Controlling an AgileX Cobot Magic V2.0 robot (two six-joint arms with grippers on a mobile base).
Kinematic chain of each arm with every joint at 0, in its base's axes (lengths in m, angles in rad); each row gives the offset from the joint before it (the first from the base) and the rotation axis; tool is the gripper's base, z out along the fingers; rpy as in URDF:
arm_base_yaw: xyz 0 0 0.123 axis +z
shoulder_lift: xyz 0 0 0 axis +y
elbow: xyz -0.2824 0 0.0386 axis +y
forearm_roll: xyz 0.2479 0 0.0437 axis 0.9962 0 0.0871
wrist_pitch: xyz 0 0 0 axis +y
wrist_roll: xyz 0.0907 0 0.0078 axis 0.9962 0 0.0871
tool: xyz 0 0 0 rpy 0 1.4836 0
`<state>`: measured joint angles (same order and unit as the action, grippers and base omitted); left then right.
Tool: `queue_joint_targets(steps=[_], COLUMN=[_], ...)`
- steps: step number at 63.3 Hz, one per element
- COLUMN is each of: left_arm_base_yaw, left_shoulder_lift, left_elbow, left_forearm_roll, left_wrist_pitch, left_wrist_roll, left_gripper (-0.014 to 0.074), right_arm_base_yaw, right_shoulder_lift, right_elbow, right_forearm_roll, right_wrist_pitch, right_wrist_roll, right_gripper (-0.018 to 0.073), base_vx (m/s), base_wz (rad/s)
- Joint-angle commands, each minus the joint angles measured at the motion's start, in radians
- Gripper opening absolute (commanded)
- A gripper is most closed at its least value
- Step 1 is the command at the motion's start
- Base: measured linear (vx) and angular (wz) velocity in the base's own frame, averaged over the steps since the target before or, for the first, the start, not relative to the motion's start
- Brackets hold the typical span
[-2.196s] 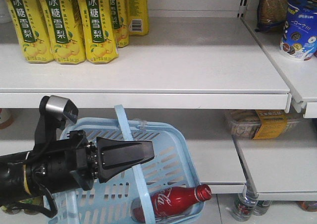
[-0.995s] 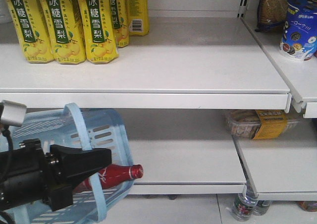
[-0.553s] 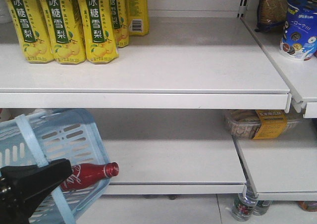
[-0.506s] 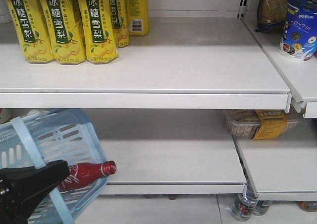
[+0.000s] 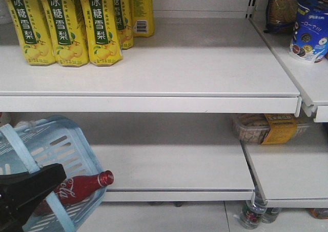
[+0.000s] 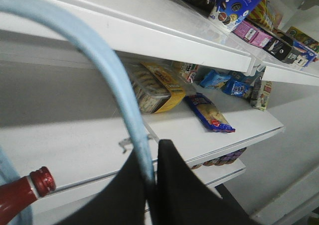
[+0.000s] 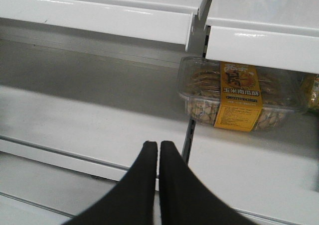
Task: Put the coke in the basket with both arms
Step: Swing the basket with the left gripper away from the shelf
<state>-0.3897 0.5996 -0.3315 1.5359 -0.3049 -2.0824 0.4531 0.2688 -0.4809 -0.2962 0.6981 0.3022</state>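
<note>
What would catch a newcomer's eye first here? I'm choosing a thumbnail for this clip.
Probably the red coke lying in the tilted pale blue basket at lower left, cap poking past the rim. Next, the yellow drink bottles lined up on the top shelf at upper left. In the left wrist view, the left end effector is shut on the basket's handle.

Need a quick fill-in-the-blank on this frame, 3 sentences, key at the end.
1. The slim red contoured coke bottle lies inside the pale blue plastic ____.
2. The left tool is shut on the basket's pale blue hoop ____.
3. The right tool is shut and holds ____.

Missing words: basket; handle; nothing
</note>
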Motion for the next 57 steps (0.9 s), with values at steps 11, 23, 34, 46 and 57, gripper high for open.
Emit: queue_joint_targets(steps=[11, 23, 34, 46, 57], left_arm_base_yaw=[-0.001, -0.002, -0.002, -0.002, -0.002], left_shoulder_lift=[-0.009, -0.011, -0.055, -0.168, -0.285], left_elbow=[0.04, 0.076, 0.076, 0.077, 0.102], left_forearm_roll=[-0.439, -0.905, -1.049, -1.158, -1.199], left_wrist_pitch=[0.112, 0.26, 0.312, 0.396, 0.492], left_wrist_roll=[0.537, 0.952, 1.179, 1.336, 1.395], left_gripper=[-0.0006, -0.0006, -0.0006, -0.0006, -0.0006], right_arm_base_yaw=[-0.003, -0.003, -0.003, -0.003, -0.003], right_shoulder_lift=[0.012, 0.012, 0.012, 0.012, 0.012], right_elbow=[-0.026, -0.026, -0.026, -0.026, -0.026], right_forearm_roll=[-0.024, -0.024, -0.024, -0.024, -0.024], right_wrist_pitch=[-0.073, -0.073, -0.073, -0.073, -0.073], right_wrist_roll=[-0.003, -0.003, -0.003, -0.003, -0.003], right_gripper=[-0.0002, -0.0002, -0.0002, -0.0002, -0.0002], base_vx=[0.0, 0.0, 0.0, 0.0, 0.0], base_wz=[0.0, 0.0, 0.0, 0.0, 0.0])
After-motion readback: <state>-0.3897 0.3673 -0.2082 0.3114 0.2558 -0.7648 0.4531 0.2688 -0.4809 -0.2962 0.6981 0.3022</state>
